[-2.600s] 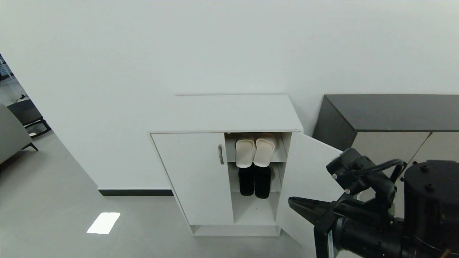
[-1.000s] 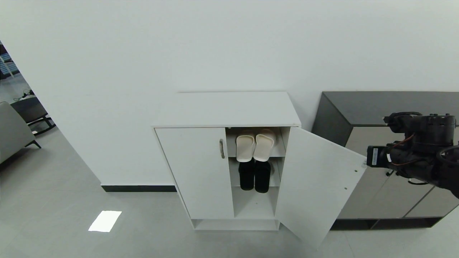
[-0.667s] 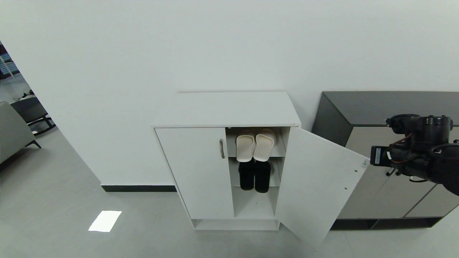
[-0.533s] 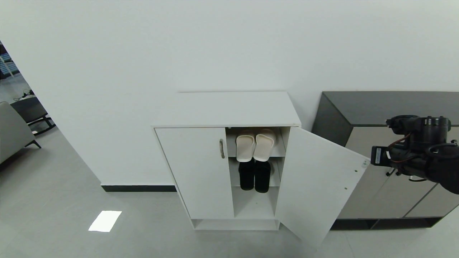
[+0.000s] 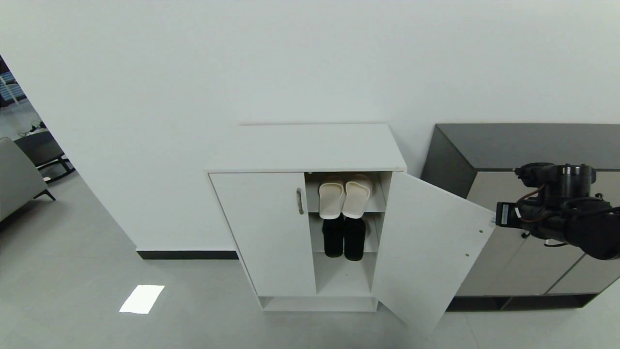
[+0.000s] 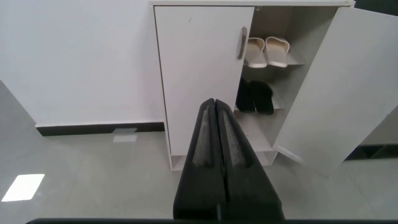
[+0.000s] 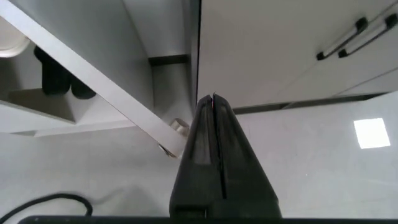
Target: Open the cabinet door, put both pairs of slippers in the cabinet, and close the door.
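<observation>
A white wall [image 5: 145, 72] meets a grey floor [image 5: 63, 261] with a bright patch [image 5: 141, 300], a dark sideboard [image 5: 523, 145] against it.

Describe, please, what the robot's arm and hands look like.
The right arm is black and rounded, with thin looped cables and a small white label. Both the left hand and right hand are black, with tapering, grey-faced fingers.

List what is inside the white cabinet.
Inside the white two-door cabinet, a cream pair of slippers lies on the upper shelf and a black pair on the shelf below. Its closed left door hides the other half.
</observation>
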`<state>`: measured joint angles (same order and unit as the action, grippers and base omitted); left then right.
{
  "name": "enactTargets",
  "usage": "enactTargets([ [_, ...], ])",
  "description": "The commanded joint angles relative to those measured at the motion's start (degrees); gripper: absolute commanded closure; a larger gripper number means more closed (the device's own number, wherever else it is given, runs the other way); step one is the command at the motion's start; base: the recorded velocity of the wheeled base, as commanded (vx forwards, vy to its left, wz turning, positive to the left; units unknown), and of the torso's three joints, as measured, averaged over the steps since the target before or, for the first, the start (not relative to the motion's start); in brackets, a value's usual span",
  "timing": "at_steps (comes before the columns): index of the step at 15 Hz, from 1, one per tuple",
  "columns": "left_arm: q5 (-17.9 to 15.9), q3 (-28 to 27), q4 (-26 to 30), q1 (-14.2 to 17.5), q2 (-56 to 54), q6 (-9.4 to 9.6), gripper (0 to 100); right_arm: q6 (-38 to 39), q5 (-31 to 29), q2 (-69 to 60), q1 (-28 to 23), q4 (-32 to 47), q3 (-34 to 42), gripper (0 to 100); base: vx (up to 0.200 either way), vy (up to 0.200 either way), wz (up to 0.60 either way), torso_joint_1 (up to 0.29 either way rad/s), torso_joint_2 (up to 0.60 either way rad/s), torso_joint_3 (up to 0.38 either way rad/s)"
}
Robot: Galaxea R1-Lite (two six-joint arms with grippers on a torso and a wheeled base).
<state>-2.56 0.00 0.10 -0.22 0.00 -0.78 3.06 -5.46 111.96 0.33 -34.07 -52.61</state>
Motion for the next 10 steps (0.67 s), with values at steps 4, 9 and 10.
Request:
enactTargets([
  [4,0.01,0.00,-0.01,0.04,0.00,-0.01,100,0.19,0.89,-0.25,1.87,-0.20,1.11,100,0.000,0.000,0.00,0.000,0.00,0.000],
  [9,0.01,0.00,-0.01,0.04,0.09,-0.01,100,0.37,0.89,-14.58,20.50,0.50,12.27,100,0.000,0.000,0.00,0.000,0.00,0.000],
  [10,0.01,0.00,-0.01,0.04,0.09,-0.01,100,0.81,0.72,-16.16,23.58,0.85,13.06,100,0.000,0.000,0.00,0.000,0.00,0.000],
])
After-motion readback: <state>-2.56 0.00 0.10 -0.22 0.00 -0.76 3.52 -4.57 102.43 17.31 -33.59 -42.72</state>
